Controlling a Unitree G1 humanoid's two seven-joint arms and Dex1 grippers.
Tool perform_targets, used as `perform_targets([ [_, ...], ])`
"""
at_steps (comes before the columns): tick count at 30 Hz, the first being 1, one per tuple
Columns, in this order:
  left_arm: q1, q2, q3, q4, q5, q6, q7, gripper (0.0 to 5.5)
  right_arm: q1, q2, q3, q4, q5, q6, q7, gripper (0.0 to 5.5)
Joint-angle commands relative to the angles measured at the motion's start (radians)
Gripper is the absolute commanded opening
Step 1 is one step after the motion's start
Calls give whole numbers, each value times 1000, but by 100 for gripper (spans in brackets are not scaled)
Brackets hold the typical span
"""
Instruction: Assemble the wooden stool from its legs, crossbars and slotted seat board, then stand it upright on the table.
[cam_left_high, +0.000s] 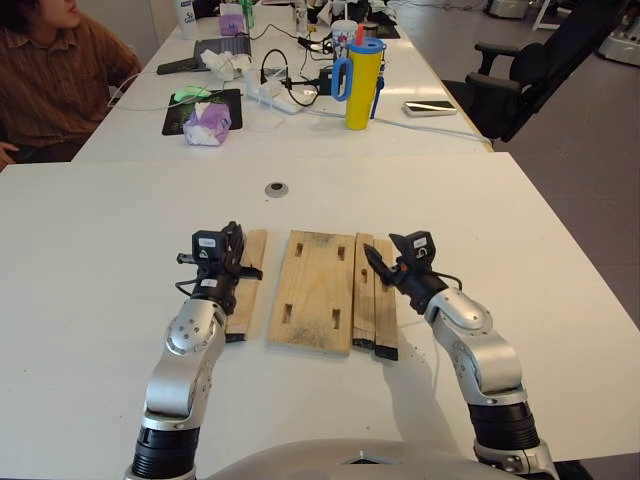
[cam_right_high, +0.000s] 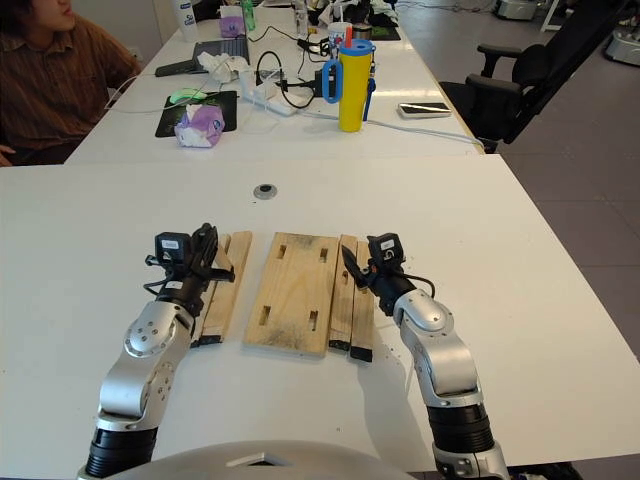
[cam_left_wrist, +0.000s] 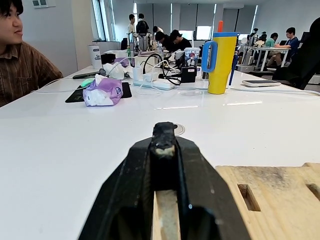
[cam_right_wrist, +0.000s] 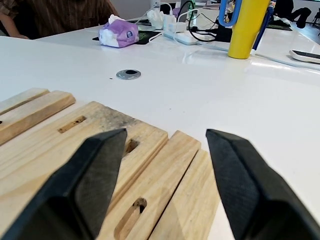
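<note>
Slotted seat board (cam_left_high: 312, 290) lies flat on the counter (cam_left_high: 520, 230). My left gripper (cam_left_wrist: 164, 145) is closed over the left legs (cam_left_high: 252, 262). My right gripper (cam_right_wrist: 165, 132) is open above the right legs (cam_left_high: 374, 305).

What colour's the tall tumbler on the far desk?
Yellow tumbler, with a blue lid and handle; the left wrist view shows it best.

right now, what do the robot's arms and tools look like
The left arm and right arm have silver-grey rounded metal shells with black cuffs near the base. The left tool and right tool are black, each with two tapered wedge-shaped fingers, a small white label on the body and thin black cables looping at the wrist.
</note>
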Motion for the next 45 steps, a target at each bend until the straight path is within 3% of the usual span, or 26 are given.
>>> perform_targets([
  [1, 67, 12, -12, 121, 34, 65, -22, 42, -23, -3, 7, -2, -9, 11, -3, 294],
  [5, 32, 13, -7, 116, 45, 41, -36, 42, -29, 0, 12, 12, -11, 2, -5, 294],
  [6, 26, 11, -3, 113, 46, 29, -39, 79, -31, 0, 12, 17, -12, -1, -5, 294],
  [14, -72, -11, 66, 54, -17, -49, -87, 177, -47, 14, 9, 61, -15, -39, -16, 294],
  [20, -230, -21, 130, -23, -98, -2, -94, 265, -64, 32, 16, 102, -24, -75, -24, 294],
  [27, -511, 11, 206, -2, -155, 73, -82, 265, -85, 46, 23, 138, -42, -109, -24, 294],
  [33, -331, 13, 145, 324, -143, 275, -142, 265, -86, 58, 46, 152, -60, -126, -25, 294],
  [36, -225, 5, 112, 331, -128, 295, -149, 265, -94, 52, 57, 159, -67, -128, -17, 294],
  [45, -383, -11, 157, 210, -127, 154, -123, 265, -100, 60, 57, 171, -73, -131, -19, 294],
])
